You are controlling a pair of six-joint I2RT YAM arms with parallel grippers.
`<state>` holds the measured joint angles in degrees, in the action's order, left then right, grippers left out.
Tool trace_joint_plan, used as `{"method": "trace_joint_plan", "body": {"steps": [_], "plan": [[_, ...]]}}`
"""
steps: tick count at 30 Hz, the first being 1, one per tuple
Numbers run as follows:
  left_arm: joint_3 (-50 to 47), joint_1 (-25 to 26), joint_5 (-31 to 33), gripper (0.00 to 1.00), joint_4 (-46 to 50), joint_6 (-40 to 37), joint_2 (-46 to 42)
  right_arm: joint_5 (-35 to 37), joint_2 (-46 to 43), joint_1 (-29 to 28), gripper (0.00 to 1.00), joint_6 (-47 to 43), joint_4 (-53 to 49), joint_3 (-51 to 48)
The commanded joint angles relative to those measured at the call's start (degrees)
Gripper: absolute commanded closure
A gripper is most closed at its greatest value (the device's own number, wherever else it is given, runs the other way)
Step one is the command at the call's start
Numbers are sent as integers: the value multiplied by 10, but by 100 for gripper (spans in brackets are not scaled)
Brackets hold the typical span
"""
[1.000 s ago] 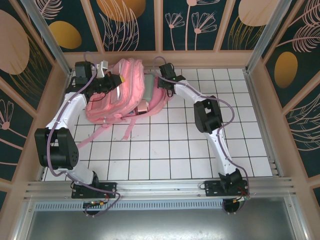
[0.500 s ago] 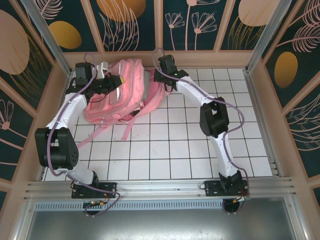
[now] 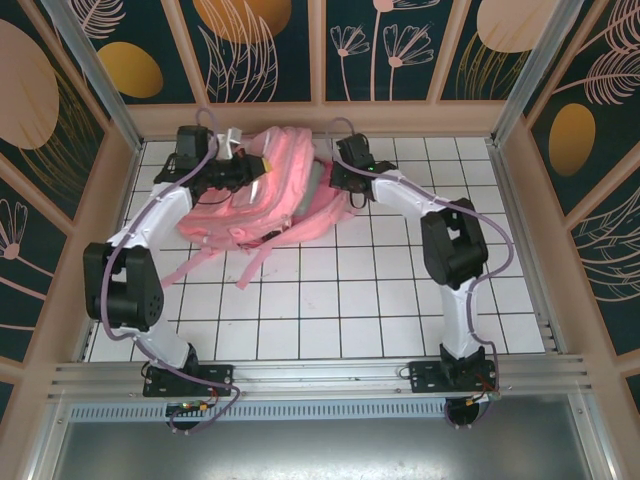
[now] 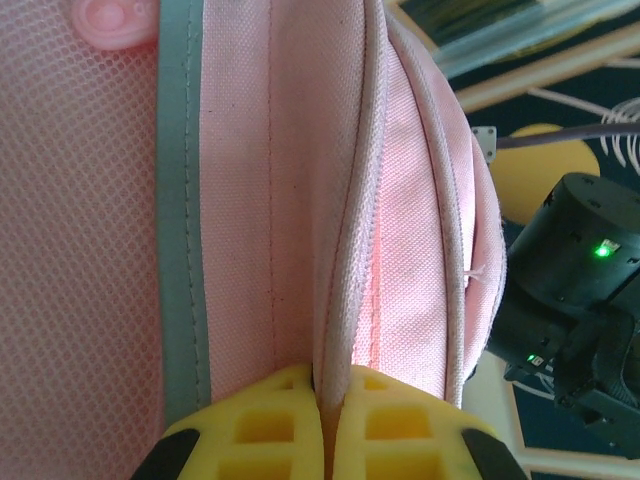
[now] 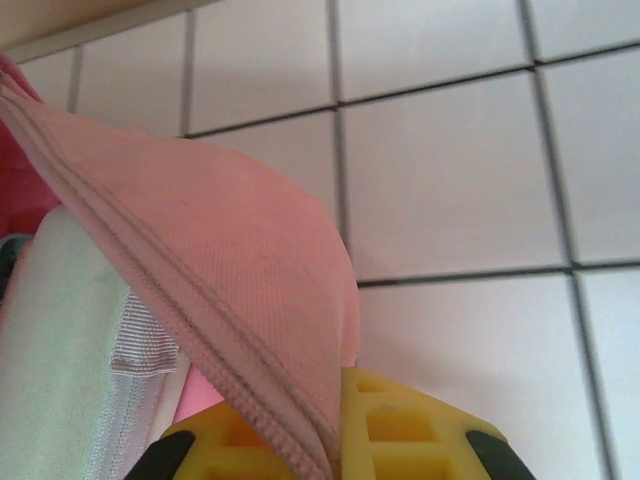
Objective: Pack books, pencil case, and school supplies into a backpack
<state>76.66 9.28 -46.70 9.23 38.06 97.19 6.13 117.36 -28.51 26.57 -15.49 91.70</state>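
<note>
The pink backpack lies at the back of the tiled table, between my two arms. My left gripper is at its upper left edge; the left wrist view shows the yellow fingers shut on a piped seam of the backpack. My right gripper is at the bag's right side, shut on a pink fabric flap whose stitched edge runs between the jaws. A pale green zipped case shows beneath the flap.
Long pink straps trail from the bag toward the front over the white tiles. A wooden wall runs close behind the bag. Metal frame posts stand at the corners. The right arm's black wrist sits just beyond the bag.
Both grippers have moved to the right and kept their hold. The backpack has shifted right with them, and its straps have dragged across the tiles.
</note>
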Motion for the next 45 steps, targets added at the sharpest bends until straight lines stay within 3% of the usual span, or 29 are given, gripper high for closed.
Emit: {"method": "trace_joint_plan", "body": {"steps": [1, 15, 16, 20, 24, 28, 31, 33, 39, 45], "plan": [[25, 36, -8, 100, -69, 29, 25, 21, -69, 45, 100, 23, 45, -54], [85, 172, 34, 100, -99, 88, 119, -20, -135, 162, 100, 16, 68, -194], [89, 176, 37, 100, -95, 89, 124, -23, -143, 169, 96, 16, 69, -202], [108, 175, 53, 73, -73, 73, 125, -16, -170, 179, 55, 15, 53, -220], [135, 172, 70, 49, -35, 47, 121, -2, -202, 178, 50, 24, 29, -230], [119, 157, 105, 32, -22, 35, 90, 9, -258, 174, 47, 41, 6, -254], [83, 137, 135, 20, -19, 40, 57, 19, -303, 150, 45, 48, -14, -269], [51, 121, 150, 19, -16, 45, 34, 31, -326, 122, 45, 50, -33, -272], [-61, 84, 211, 23, -1, 70, -52, 42, -358, 9, 45, 69, -63, -287], [-165, 82, 287, 31, 11, 99, -121, 2, -351, -98, 47, 78, -26, -327]]}}
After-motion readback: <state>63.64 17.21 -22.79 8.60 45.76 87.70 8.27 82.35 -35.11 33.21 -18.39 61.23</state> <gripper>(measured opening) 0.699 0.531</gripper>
